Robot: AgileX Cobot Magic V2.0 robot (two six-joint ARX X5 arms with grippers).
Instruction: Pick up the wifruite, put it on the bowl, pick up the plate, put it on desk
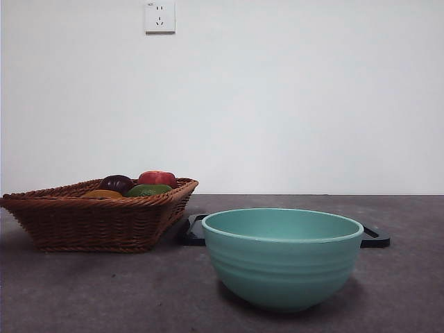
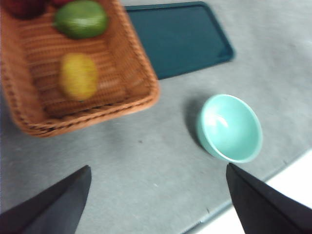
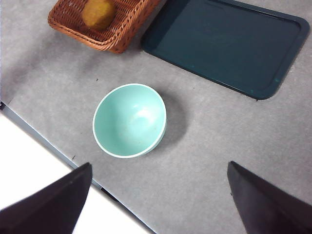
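Note:
The yellow-orange wifruite (image 2: 78, 76) (image 3: 98, 13) (image 1: 102, 194) lies in the brown wicker basket (image 1: 97, 215) (image 2: 78, 105) (image 3: 105, 36). An empty mint-green bowl (image 1: 283, 257) (image 2: 229, 127) (image 3: 129, 120) stands on the grey desk (image 1: 83, 291) in front of the flat black plate (image 1: 374, 238) (image 2: 178, 36) (image 3: 229, 41). High over the desk my left gripper (image 2: 156, 204) hangs open between basket and bowl. My right gripper (image 3: 156, 204) is open too, above the desk's near edge by the bowl. Neither gripper shows in the front view.
In the basket with the wifruite lie a green fruit (image 2: 81, 18) (image 1: 148, 189), a dark purple fruit (image 1: 116, 183) and a red one (image 1: 158, 178). The desk's front edge (image 3: 58, 156) runs close to the bowl. A wall socket (image 1: 159, 16) sits on the white wall.

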